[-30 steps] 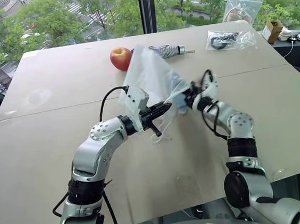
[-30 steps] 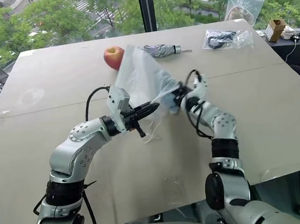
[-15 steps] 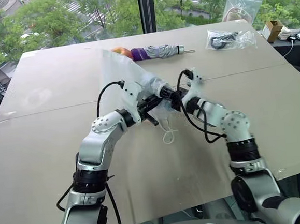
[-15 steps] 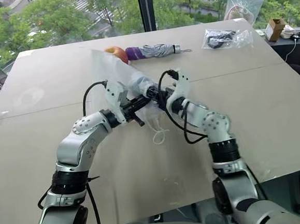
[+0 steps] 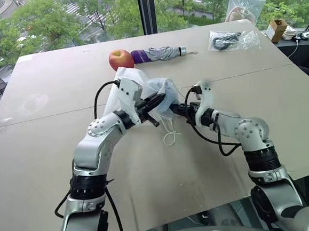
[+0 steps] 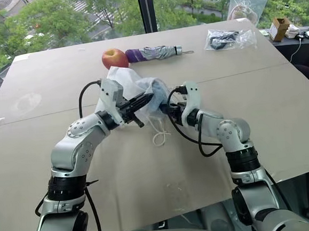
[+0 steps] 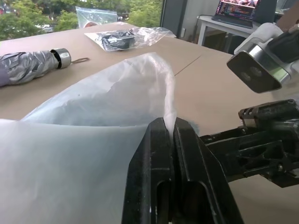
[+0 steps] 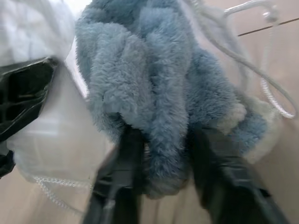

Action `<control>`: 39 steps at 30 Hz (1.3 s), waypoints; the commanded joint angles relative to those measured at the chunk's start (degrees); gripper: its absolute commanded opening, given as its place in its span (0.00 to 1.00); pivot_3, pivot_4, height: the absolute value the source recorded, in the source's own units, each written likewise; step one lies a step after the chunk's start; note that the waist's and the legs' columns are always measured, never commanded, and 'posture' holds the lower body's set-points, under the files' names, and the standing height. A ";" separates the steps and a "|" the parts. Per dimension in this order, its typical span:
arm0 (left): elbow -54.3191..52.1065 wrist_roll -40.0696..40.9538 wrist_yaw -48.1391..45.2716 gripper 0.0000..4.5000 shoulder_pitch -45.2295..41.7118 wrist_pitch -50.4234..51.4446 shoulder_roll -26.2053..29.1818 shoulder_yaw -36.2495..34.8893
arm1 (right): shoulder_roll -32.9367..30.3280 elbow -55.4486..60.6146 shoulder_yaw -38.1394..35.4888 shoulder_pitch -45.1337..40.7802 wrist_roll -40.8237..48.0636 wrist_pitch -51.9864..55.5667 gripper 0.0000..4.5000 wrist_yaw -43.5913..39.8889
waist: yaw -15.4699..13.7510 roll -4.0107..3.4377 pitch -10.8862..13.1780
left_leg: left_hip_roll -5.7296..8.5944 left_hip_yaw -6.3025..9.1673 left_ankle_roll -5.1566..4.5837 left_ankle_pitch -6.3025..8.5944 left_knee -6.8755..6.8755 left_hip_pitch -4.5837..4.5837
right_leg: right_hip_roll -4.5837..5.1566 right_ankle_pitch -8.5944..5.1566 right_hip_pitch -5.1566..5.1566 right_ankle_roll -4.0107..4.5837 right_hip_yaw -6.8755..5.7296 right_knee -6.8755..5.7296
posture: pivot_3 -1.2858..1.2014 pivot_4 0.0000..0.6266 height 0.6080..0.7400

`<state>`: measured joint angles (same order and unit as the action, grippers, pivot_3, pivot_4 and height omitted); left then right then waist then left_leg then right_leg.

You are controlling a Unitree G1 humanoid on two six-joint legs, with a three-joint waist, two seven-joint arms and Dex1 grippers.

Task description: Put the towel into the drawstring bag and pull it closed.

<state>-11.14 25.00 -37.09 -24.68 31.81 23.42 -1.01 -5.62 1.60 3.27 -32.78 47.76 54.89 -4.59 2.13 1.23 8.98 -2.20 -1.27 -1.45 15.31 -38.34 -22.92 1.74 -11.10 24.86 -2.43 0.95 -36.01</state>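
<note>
Right now the towel (image 8: 154,93), pale blue and fluffy, sits pinched between the right tool's (image 5: 176,109) fingers (image 8: 117,186), at the mouth of the drawstring bag (image 5: 136,87). A second ago that bag was stretched up tall like a sail over the counter (image 5: 50,156); now it has slumped into a low white heap around the two tools, and the right arm has swung in close to the left. The left tool (image 5: 154,102) is pressed together on the bag's thin fabric, holding the rim. White cord loops (image 5: 169,135) dangle at six o'clock of the bag. I'd judge the towel is going in, the drawing shut not yet done. At twelve o'clock of the bag lie an apple (image 5: 120,59) and a folded umbrella (image 5: 160,53); at two o'clock, clear plastic bags (image 5: 234,39). No readable writing anywhere.
</note>
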 commanded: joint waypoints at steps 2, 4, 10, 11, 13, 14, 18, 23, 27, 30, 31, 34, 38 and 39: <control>-3.85 1.88 -0.54 0.00 -0.38 0.68 0.73 -1.06 | 0.61 2.16 1.98 -1.60 -4.84 -5.40 0.01 -4.95 | -0.01 0.00 0.00 | 0.01 0.00 0.00 0.00 0.00 0.00 | 0.01 0.00 0.00 0.00 0.00 0.02 | 0.52 0.24 1.00; -4.14 2.43 -1.07 0.00 -0.35 1.11 0.95 -0.99 | 1.09 1.92 2.98 -2.27 -6.63 -7.63 0.01 -7.60 | -0.08 0.00 0.00 | 0.02 0.00 0.00 0.00 0.00 -0.02 | 0.03 0.00 0.00 -0.01 0.00 0.04 | 0.52 0.24 1.00; -4.95 4.83 -4.30 0.00 -0.82 2.47 1.65 0.33 | 7.73 -8.73 4.55 -9.97 -12.26 -13.74 0.01 -11.91 | 0.25 0.02 0.00 | 0.00 0.02 0.00 0.00 0.00 0.06 | -0.01 0.00 0.01 0.00 0.03 -0.05 | 0.52 0.24 1.00; -5.02 5.10 -4.53 0.00 -0.96 2.56 1.67 0.42 | 9.39 -12.69 4.43 -11.03 -13.77 -15.85 0.01 -12.19 | 0.21 0.01 0.00 | -0.01 -0.01 0.00 0.00 0.00 0.09 | -0.03 0.00 0.00 0.01 -0.03 -0.09 | 0.52 0.24 1.00; -4.96 5.28 -4.67 0.00 -1.26 2.60 1.75 0.43 | 11.53 -19.31 4.69 -12.37 -18.17 -21.22 0.01 -11.13 | 0.20 0.01 0.00 | -0.01 -0.01 0.00 0.00 0.01 0.08 | -0.04 -0.01 0.00 0.02 -0.07 -0.14 | 0.52 0.24 1.00; -4.88 5.06 -4.62 0.00 -1.40 2.55 1.88 0.37 | 12.35 -22.11 4.87 -12.69 -20.74 -25.18 0.01 -10.79 | 0.21 0.00 0.00 | -0.01 -0.02 0.01 0.00 0.01 0.08 | -0.04 -0.01 0.01 0.02 -0.07 -0.14 | 0.52 0.24 1.00; -3.61 2.81 -3.72 0.00 -1.37 1.46 3.31 -0.29 | 11.98 -19.81 4.88 -9.91 -22.27 -28.36 0.17 -14.93 | -0.11 0.01 0.01 | 0.02 0.00 0.02 -0.01 0.01 0.01 | 0.05 0.00 0.02 0.01 -0.07 -0.09 | 0.52 0.24 1.00; -0.58 -0.33 -3.25 0.00 -1.34 -1.66 4.99 -1.12 | 2.64 -2.45 6.82 0.50 -24.11 -26.34 0.63 -20.19 | -0.74 0.00 0.01 | 0.10 0.08 0.03 0.00 0.01 -0.10 | 0.27 0.00 0.01 -0.01 -0.02 0.11 | 0.52 0.24 1.00; 1.68 -2.09 -4.21 0.00 -1.82 -3.92 6.33 -1.03 | -6.41 7.97 4.85 5.24 -21.77 -24.14 0.84 -26.30 | -1.18 0.02 0.02 | 0.14 0.04 0.02 0.00 0.00 -0.06 | 0.24 0.00 0.02 -0.02 0.00 0.09 | 0.52 0.24 1.00; 2.75 -2.42 -5.43 0.00 -1.97 -4.85 6.88 -0.86 | -12.39 8.58 5.53 5.59 -27.29 -27.48 0.84 -27.18 | -1.15 0.02 0.02 | 0.08 -0.03 0.02 0.00 0.01 0.03 | 0.08 -0.02 -0.01 -0.01 -0.03 0.04 | 0.52 0.24 1.00; 2.98 -2.47 -5.70 0.00 -1.98 -5.03 6.91 -0.90 | -13.16 7.85 5.74 5.42 -28.77 -28.34 0.84 -26.75 | -1.14 0.02 0.02 | 0.06 -0.06 0.02 0.00 0.01 0.04 | 0.04 -0.02 -0.01 -0.01 -0.04 0.03 | 0.52 0.24 1.00; 3.51 -2.66 -6.02 0.00 -2.25 -5.27 6.77 -0.87 | -11.12 2.61 6.98 4.13 -31.35 -30.18 0.84 -25.11 | -1.12 0.03 0.02 | -0.01 -0.05 0.02 0.00 0.00 0.10 | -0.08 -0.02 -0.01 0.01 -0.04 -0.08 | 0.52 0.24 1.00; 3.78 -2.92 -6.27 0.00 -2.40 -5.52 6.92 -1.13 | -5.90 -9.08 7.55 0.26 -36.70 -35.28 0.84 -20.49 | -0.95 0.04 0.02 | -0.02 -0.09 0.03 -0.01 -0.04 0.18 | -0.13 -0.01 0.00 0.02 0.04 -0.21 | 0.52 0.24 1.00; 3.71 -2.91 -6.18 0.00 -2.39 -5.46 6.94 -1.30 | -4.22 -11.79 6.64 -0.82 -36.74 -36.13 0.84 -19.47 | -1.01 0.04 0.02 | -0.02 -0.08 0.04 -0.02 -0.04 0.18 | -0.12 -0.01 0.00 0.02 0.04 -0.23 | 0.52 0.24 1.00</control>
<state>-6.20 21.96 -43.04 -26.24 27.40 29.80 -1.58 -10.97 -7.96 11.13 -31.16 11.86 21.87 -25.89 1.12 1.27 9.00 -2.21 -1.35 -1.41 15.29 -38.38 -22.76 1.63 -11.11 24.87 -2.40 0.99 -36.23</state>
